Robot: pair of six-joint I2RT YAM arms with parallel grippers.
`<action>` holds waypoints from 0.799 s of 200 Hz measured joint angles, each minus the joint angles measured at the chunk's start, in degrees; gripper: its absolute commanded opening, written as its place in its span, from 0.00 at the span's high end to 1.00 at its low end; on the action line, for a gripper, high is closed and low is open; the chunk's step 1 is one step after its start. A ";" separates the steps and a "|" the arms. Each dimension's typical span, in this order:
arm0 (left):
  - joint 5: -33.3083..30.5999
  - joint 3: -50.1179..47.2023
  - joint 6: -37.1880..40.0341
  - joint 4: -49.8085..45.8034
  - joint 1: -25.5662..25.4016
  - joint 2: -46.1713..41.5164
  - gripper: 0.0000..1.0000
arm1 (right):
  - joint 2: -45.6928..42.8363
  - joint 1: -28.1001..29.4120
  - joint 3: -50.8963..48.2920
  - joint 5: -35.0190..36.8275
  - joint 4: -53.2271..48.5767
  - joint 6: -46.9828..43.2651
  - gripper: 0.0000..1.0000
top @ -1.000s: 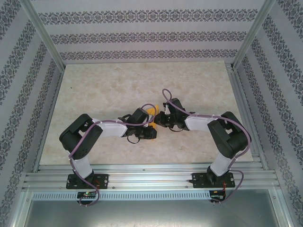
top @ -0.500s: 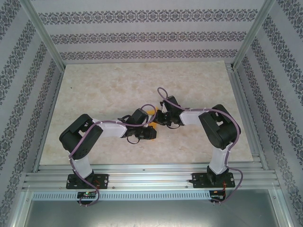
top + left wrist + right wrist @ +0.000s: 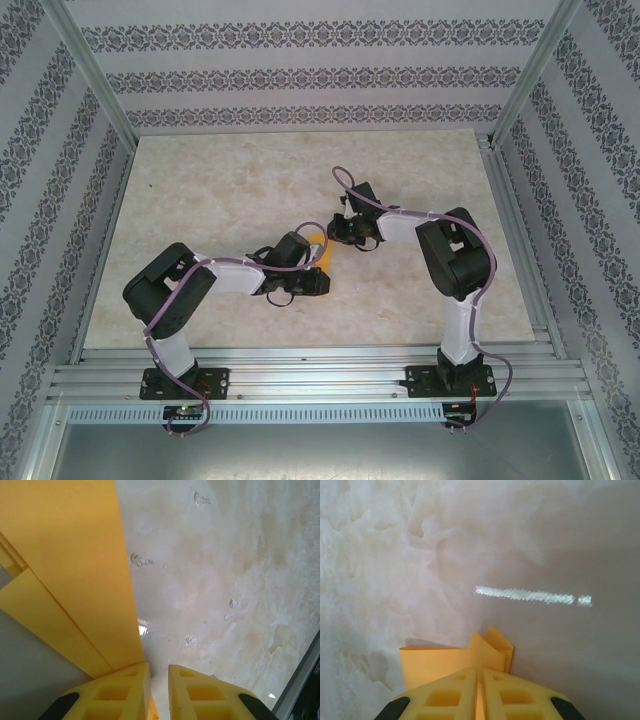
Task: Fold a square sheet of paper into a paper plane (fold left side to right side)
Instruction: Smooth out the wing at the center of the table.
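Right jaws farther back, paper between.

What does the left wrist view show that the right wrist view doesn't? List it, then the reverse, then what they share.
Left wrist: a broad stretch of paper with stepped fold layers running down to the left fingers, scuff marks on the table, and a metal rail at lower right.
Right wrist: a small bent corner of the paper poking out between the shut right fingers, and a bright glare streak.
Both: yellow fingers at the bottom, the paper meeting them, pale table behind.
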 measured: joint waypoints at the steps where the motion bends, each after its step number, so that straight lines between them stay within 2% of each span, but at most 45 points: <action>1: 0.00 0.00 0.00 0.04 0.00 0.00 0.80 | 0.09 0.00 0.20 -0.04 -0.22 -0.09 0.87; 57: 0.44 -1.75 -0.46 2.89 0.00 -0.70 0.77 | 1.75 -0.04 4.09 -0.42 -4.98 -2.03 0.87; 160: 4.35 -7.37 -0.42 1.77 -1.79 -5.79 0.75 | 3.10 -1.55 6.01 1.57 -3.63 -3.30 0.86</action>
